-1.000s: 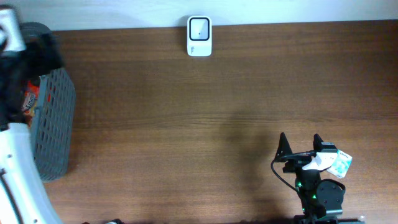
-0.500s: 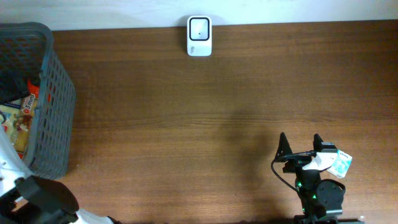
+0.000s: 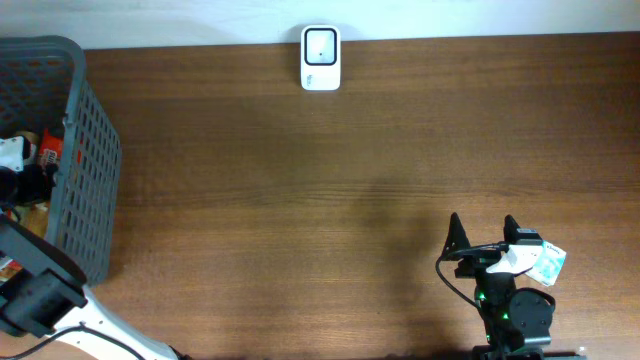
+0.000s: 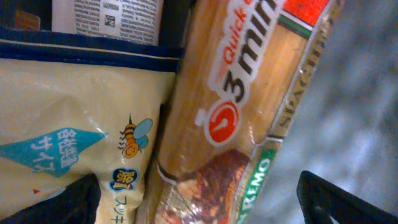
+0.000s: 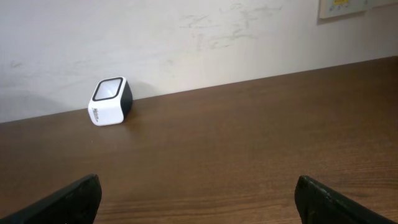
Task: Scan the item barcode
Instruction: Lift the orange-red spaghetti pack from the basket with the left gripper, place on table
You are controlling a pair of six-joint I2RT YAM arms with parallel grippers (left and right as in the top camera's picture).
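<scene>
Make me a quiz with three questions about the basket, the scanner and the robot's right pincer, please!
1. What colour is the basket? A red, B grey, C yellow.
2. Where is the scanner? A in the basket, B at the table's near edge, C at its far edge.
3. How is the right pincer? A open and empty, B shut on the scanner, C shut on the basket.
Answers: 1 B, its mesh walls are grey. 2 C, it sits at the top edge in the overhead view. 3 A, its jaws stand apart with nothing between.

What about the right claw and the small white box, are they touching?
Apart. The overhead view shows the right gripper at the near edge, the white box at the far edge, and bare table between them.
</scene>
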